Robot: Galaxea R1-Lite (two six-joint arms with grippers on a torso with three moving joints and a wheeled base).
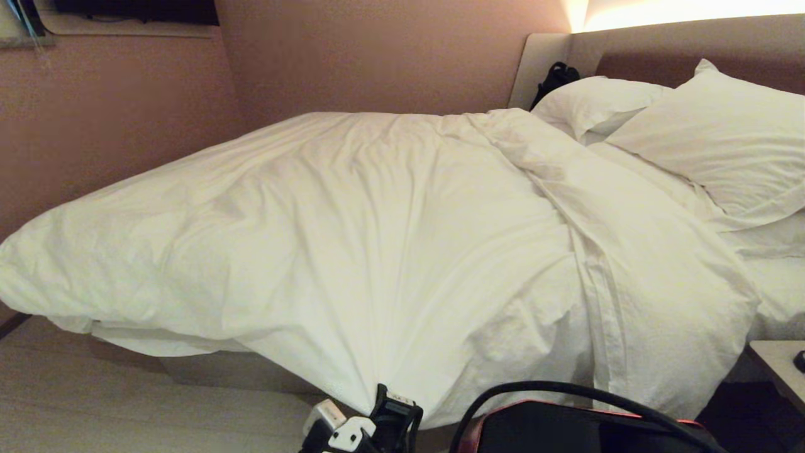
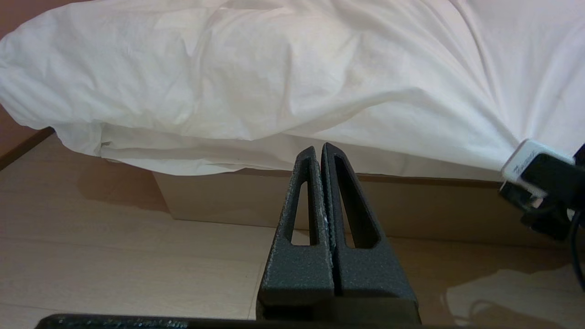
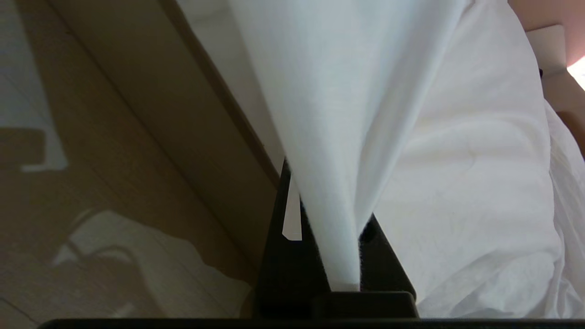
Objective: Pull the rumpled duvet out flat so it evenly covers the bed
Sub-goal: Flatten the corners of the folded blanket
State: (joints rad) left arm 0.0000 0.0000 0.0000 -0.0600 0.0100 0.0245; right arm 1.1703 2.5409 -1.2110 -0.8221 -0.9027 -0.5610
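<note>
Your right gripper [image 3: 340, 256] has its jaws clamped on the duvet [image 1: 377, 251] edge (cloth fanning taut from the pinch) at the bed [image 2: 256, 201] side. Left gripper [image 2: 320, 155] hangs low, jaws closed, empty.

mattress of the bed [image 1: 780, 296] mostly hidden beneath the duvet [image 1: 377, 251], right gripper [image 1: 383, 393] fingertips buried in duvet cloth, nightstand [image 1: 780, 368] beside the bed cropped, dark object [image 1: 556, 78] behind the pillow [image 1: 597, 104] unidentifiable

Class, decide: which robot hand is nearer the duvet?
Right. The right hand is shut on the duvet at its near edge; the left hand hangs shut, apart, below the duvet's overhang.
</note>
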